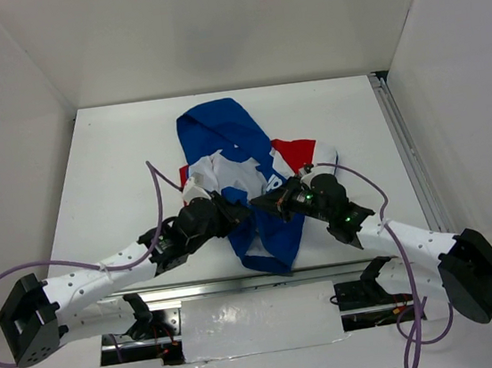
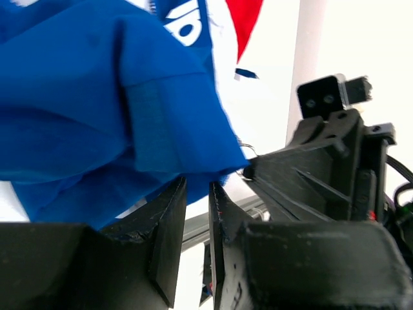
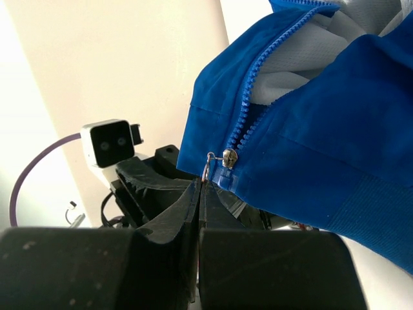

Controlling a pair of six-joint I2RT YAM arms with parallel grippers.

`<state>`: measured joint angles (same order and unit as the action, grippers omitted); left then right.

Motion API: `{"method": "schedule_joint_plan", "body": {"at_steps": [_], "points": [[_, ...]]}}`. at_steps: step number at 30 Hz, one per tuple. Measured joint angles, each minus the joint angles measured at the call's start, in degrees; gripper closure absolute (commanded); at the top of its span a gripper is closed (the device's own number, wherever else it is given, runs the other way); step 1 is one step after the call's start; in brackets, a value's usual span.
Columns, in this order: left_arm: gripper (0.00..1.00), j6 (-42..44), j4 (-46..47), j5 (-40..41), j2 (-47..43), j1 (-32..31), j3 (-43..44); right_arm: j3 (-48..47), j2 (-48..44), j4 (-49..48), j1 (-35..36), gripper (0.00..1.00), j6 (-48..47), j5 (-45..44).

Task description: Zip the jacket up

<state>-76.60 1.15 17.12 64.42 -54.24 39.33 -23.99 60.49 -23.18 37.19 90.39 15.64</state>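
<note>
Two tools meet at the lower front edge of the jacket [image 1: 222,133], which lies crumpled at the middle of the bench [image 1: 118,164], hood toward the far side and hem toward the arms. On the right tool [image 3: 200,186], the fingers are pressed together on the pull ring [image 3: 206,169] of the silver slider [image 3: 227,158]. The slider sits low on the zipper [image 3: 251,110], just above the bottom edge. The teeth above it are parted, showing pale lining [image 3: 290,68]. On the left tool [image 2: 198,186], the fingers stand nearly together with a slim gap, and the blue hem [image 2: 174,165] reaches their tips. Whether the cloth is pinched cannot be told. The two tools lie just beside each other.
</note>
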Motion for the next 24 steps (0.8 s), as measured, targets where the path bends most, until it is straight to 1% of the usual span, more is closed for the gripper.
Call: {"method": "schedule_joint_plan", "body": {"at_steps": [8, 16, 24], "points": [[0.63, -1.57, -1.03, 2.4, 0.0, -1.03, 0.0, 0.0, 0.11, 0.0, -0.09, 1.0, 0.0, 0.5], [0.64, -1.66, -0.87, 3.74, 0.04, -1.84, 0.11, -0.13, 1.77, -0.17, -0.09, 1.0, 0.0, 1.79], [0.64, -1.86, -3.52, 6.36, 1.68, -3.85, 3.04, -0.57, 1.88, -0.2, -0.09, 1.0, -0.22, 2.16]]}}
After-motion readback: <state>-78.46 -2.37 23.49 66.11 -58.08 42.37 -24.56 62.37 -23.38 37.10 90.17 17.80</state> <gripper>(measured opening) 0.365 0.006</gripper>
